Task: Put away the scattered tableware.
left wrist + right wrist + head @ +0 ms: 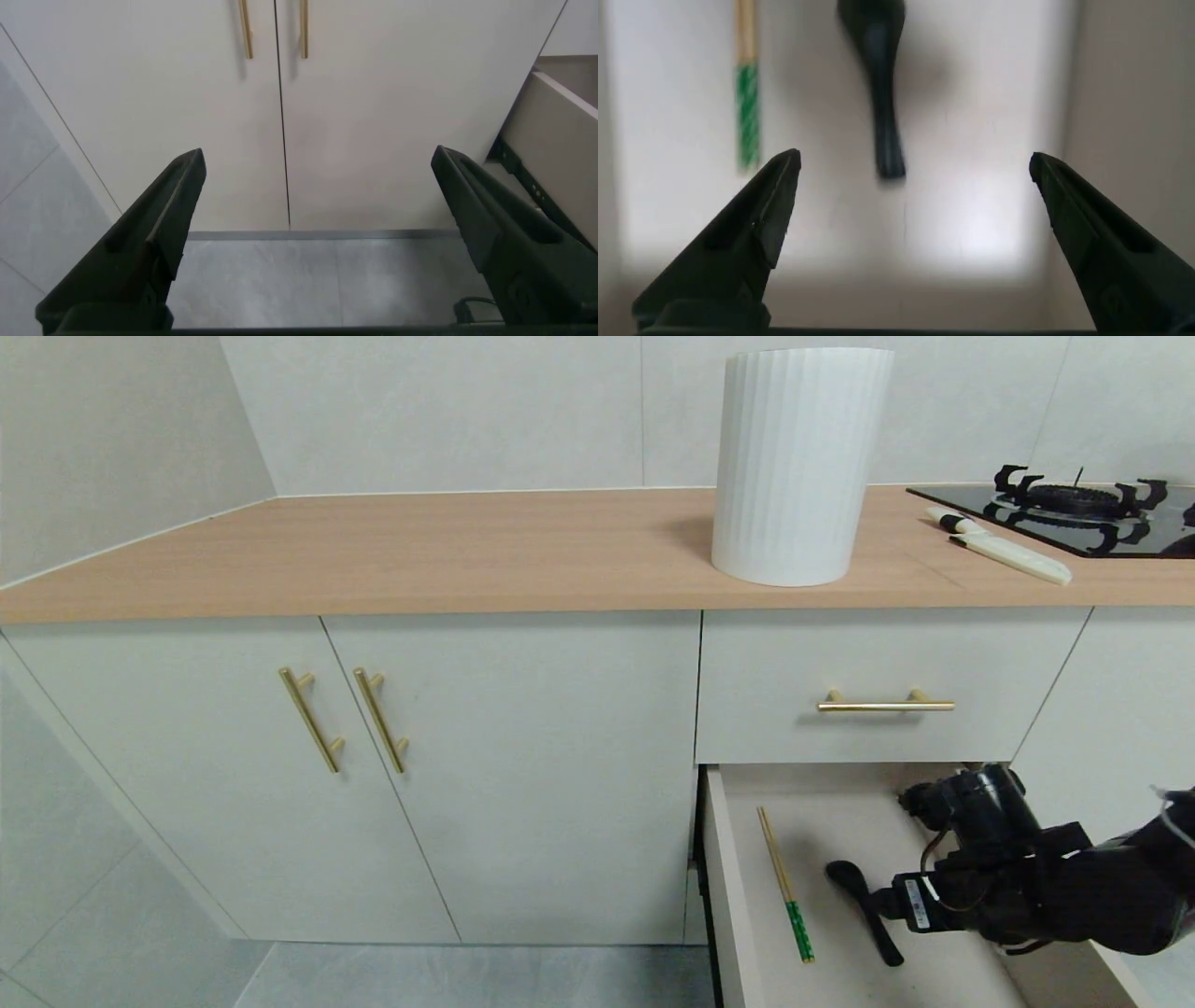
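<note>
I see my right gripper (913,159) over the black spoon (878,56) and chopsticks (745,89) in the drawer (724,859), fingers (766,215) wide apart, empty; left gripper (318,152) the same.

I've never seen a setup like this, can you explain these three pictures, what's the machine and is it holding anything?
This is a two-armed kitchen robot. The wide picture comes from its head camera; the other two from wrist cameras, one per arm. The right gripper hangs open over the pulled-out white drawer, where green-tipped bamboo chopsticks and a black spoon lie. The left gripper, also open, faces white cabinet doors. Neither holds anything. A white ribbed canister and a cream knife sit on the wooden countertop.
</note>
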`<state>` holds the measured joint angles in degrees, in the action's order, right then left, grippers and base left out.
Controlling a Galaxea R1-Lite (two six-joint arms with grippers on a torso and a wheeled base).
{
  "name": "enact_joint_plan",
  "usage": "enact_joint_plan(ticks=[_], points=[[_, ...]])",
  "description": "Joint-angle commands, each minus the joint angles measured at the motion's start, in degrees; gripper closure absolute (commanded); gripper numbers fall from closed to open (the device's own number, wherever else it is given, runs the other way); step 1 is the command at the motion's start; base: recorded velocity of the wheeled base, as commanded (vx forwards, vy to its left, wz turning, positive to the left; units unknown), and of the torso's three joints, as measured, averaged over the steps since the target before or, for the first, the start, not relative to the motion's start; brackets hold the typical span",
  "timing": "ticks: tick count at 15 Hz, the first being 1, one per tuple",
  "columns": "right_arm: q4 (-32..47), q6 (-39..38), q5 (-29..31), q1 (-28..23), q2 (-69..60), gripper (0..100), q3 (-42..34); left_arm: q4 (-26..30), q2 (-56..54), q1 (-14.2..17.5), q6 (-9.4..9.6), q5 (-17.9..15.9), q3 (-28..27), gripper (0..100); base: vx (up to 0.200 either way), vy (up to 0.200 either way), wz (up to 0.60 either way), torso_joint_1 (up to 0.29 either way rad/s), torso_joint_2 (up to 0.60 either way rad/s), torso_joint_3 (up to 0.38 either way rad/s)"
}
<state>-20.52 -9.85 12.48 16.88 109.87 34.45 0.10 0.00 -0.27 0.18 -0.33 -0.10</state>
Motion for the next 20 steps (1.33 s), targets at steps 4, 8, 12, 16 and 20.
enact_joint_plan(ticks=[4, 8, 12, 16, 20], points=[[19.8, -3.9, -5.0, 3.7, -15.4, 0, 7.6, 0.0, 0.0, 0.0, -0.09, 0.0, 0.0, 0, 0.000, 0.000, 0.00, 0.000, 0.00, 0.000], [21.6, -5.1, -5.3, 5.3, -16.1, 0, 8.2, 0.1, 0.0, 0.0, -0.18, 0.1, 0.0, 0, -0.100, 0.000, 0.00, 0.000, 0.00, 0.001], [23.9, -5.0, -5.2, 6.1, -17.9, 0, 8.1, 0.1, 0.0, 0.0, -0.09, 0.0, 0.0, 0, -0.200, 0.000, 0.00, 0.005, 0.00, 0.004], [32.7, -4.6, -5.3, 10.1, -23.3, 0, 8.4, 0.1, 0.0, 0.0, -0.09, 0.0, 0.0, 0, -0.100, 0.000, 0.00, 0.001, 0.00, 0.002], [40.1, -3.7, -4.7, 14.1, -26.6, 0, 8.8, 0.0, 0.0, -0.1, -0.09, 0.0, 0.0, 0, 0.000, 0.000, 0.00, 0.000, 0.00, 0.000]])
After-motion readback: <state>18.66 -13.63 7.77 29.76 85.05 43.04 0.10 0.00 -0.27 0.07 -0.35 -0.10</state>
